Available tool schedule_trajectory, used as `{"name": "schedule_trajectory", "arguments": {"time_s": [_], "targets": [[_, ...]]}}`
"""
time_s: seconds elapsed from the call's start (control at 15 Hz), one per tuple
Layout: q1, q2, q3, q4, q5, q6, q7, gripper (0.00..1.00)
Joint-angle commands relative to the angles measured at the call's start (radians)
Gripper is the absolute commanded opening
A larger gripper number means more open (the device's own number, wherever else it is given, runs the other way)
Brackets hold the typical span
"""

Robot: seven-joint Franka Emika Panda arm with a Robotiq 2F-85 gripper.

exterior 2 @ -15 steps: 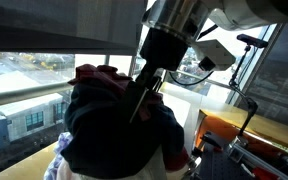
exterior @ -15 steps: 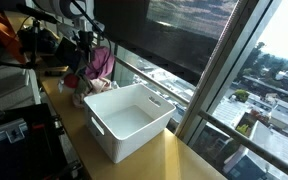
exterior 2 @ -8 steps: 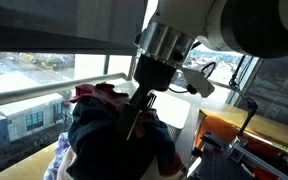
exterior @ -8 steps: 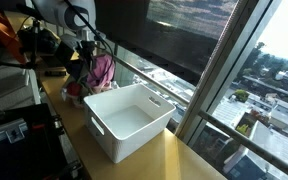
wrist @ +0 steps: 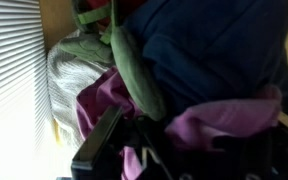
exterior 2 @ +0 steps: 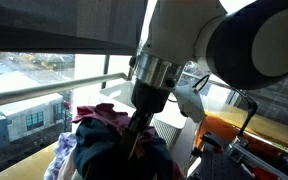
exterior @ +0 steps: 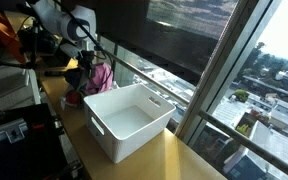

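A heap of clothes [exterior: 97,78] lies on the wooden table [exterior: 164,160] beside the window, to the left of a white plastic bin [exterior: 129,120]. My gripper [exterior: 89,62] comes down from above and is sunk into the heap [exterior 2: 99,150], where dark blue and pink cloth hide its tips [exterior 2: 134,142]. In the wrist view the gripper [wrist: 174,150] is shut with purple cloth [wrist: 224,120] bunched around its jaws. A green garment [wrist: 134,70], a navy one [wrist: 214,45] and a grey striped one [wrist: 72,65] lie just beyond.
The bin is empty and has handle slots in its sides. The window glass and railing [exterior: 169,85] run along the table's far edge. Dark equipment and cables [exterior: 14,50] crowd the left end. Orange chairs are behind the arm.
The arm has come down and the bundle of clothes with it; the heap sits lower in both exterior views than a second ago. The jaws stayed shut.
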Motion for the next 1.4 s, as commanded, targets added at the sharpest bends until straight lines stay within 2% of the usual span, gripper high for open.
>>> {"name": "schedule_trajectory", "arguments": {"time_s": [0.0,0.07,0.27,0.73,0.8,1.2,1.33], "targets": [[0.035,0.03,-0.037,0.021,-0.031,0.025,0.023,0.13],[0.037,0.035,-0.042,0.02,-0.035,0.028,0.022,0.26],[0.033,0.023,-0.05,0.009,-0.037,0.022,0.01,0.46],[-0.018,-0.099,-0.045,-0.001,0.007,-0.001,-0.037,0.97],[-0.028,-0.115,-0.043,0.0,0.018,-0.003,-0.049,1.0],[-0.06,-0.185,-0.027,0.014,0.089,-0.024,-0.106,1.0],[-0.053,-0.162,-0.038,0.013,0.063,0.006,-0.081,1.0]]}}
